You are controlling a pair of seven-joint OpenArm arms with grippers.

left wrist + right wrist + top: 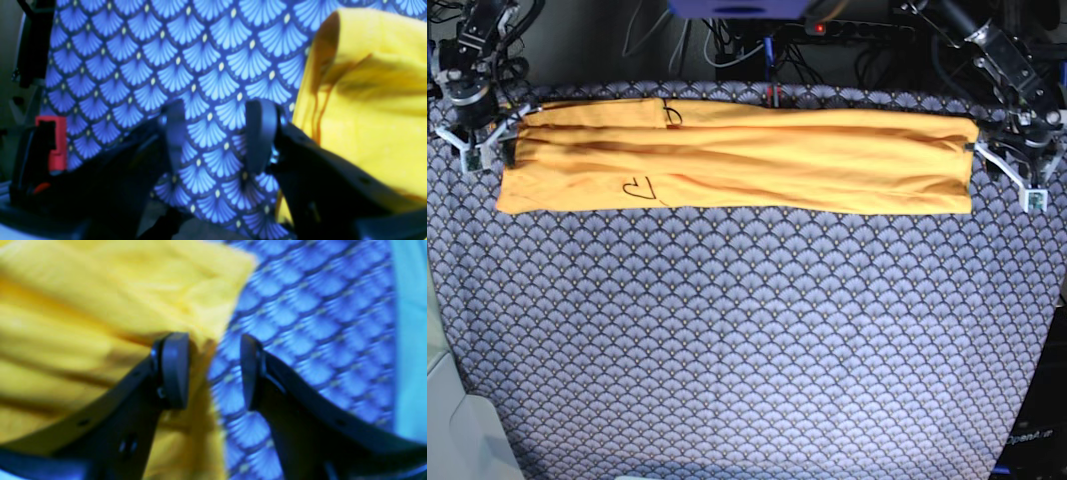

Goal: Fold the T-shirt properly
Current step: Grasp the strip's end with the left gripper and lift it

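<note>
T-shirt [737, 160] fold, lengthwise stage. Left gripper [217, 136]: jaws parted, nothing but patterned tablecloth [200, 66] between the pads; the yellow cloth edge lies just beside its right finger, apart from the gap. Released. Right gripper [213, 370]: jaws parted too, its left pad [173, 370] touching or overlapping the shirt's edge, the other pad over bare cloth pattern; no fabric pinched across the gap, so I read it as let go, though blur leaves the exact contact uncertain.

Outward: in the base view the shirt lies as a long narrow band across the far side of the table, running left to right, layers stacked, with a small dark mark near its near-left part. Right gripper [482, 140] sits at the band's left end, left gripper [1017, 165] at its right end.

Judgement: long fold laid down and released. Next move likely calls for re-gripping the ends, both layers together, and carrying one end across the other to halve the band; corners must be caught squarely or the layers will slide.
</note>
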